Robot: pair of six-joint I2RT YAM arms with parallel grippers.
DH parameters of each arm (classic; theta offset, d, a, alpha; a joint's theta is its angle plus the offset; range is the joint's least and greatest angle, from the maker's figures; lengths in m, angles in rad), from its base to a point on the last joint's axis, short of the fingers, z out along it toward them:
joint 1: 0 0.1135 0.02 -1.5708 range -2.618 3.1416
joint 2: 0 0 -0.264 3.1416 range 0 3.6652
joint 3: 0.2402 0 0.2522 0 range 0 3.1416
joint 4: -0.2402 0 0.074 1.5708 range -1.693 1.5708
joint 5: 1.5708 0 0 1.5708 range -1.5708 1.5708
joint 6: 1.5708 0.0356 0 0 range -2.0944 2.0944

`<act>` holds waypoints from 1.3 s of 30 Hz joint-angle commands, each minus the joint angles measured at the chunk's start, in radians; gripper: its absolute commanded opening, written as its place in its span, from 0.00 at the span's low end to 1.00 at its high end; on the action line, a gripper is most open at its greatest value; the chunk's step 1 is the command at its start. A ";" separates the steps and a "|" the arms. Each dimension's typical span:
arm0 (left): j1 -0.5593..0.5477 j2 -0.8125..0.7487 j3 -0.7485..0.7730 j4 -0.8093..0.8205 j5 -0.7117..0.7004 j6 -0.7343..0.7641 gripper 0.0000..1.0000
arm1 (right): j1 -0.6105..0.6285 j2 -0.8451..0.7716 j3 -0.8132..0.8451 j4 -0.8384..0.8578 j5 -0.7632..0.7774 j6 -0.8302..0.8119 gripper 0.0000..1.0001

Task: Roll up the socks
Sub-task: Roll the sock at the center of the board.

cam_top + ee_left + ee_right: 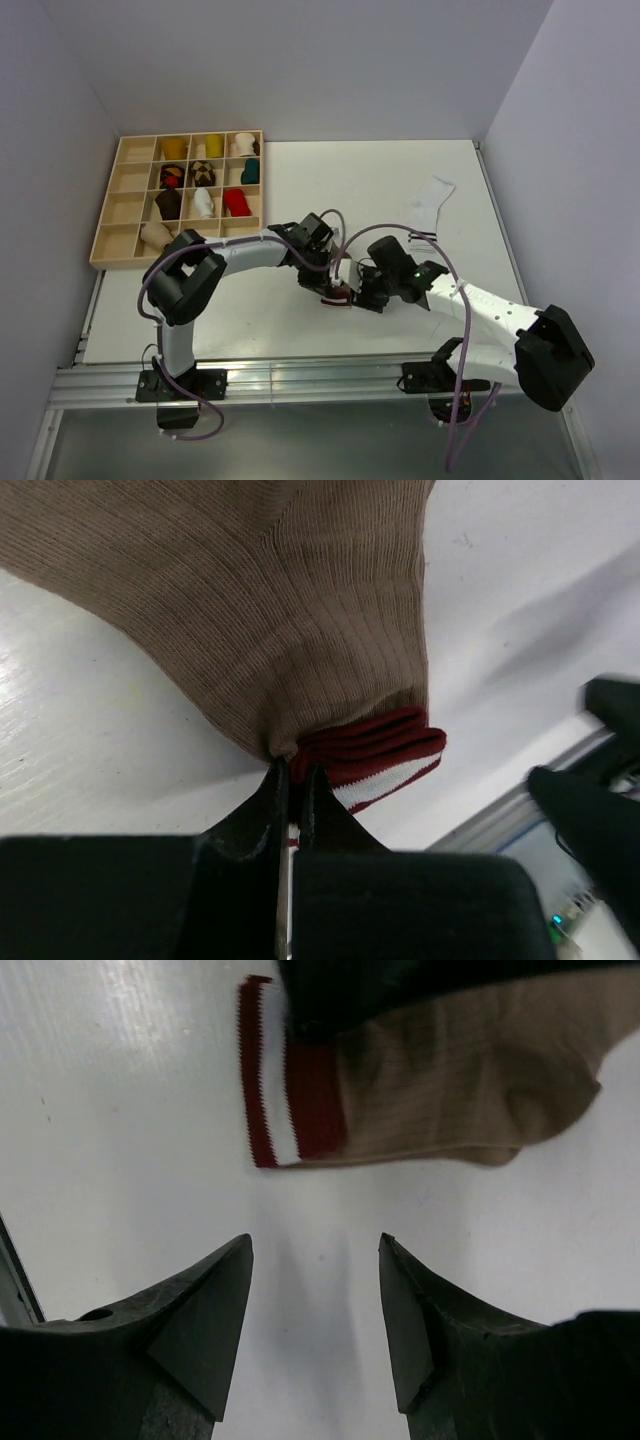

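The brown sock [250,610] lies on the white table, its white-and-maroon striped cuff [385,752] bunched up. My left gripper [290,770] is shut on the sock at the edge of the cuff. In the top view the left gripper [328,278] and right gripper [358,291] meet over the sock [338,294]. My right gripper [315,1250] is open and empty, just short of the sock [450,1090] and its cuff [290,1080]. The pale cream sock [430,203] lies flat at the back right, apart from both grippers.
A wooden compartment tray [128,205] with several rolled socks stands at the back left. Walls close in the table on the left, back and right. A metal rail [300,380] runs along the near edge.
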 commanded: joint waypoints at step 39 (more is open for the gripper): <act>0.097 0.036 -0.060 0.107 0.265 -0.085 0.31 | 0.280 0.166 -0.068 0.267 0.152 -0.078 0.09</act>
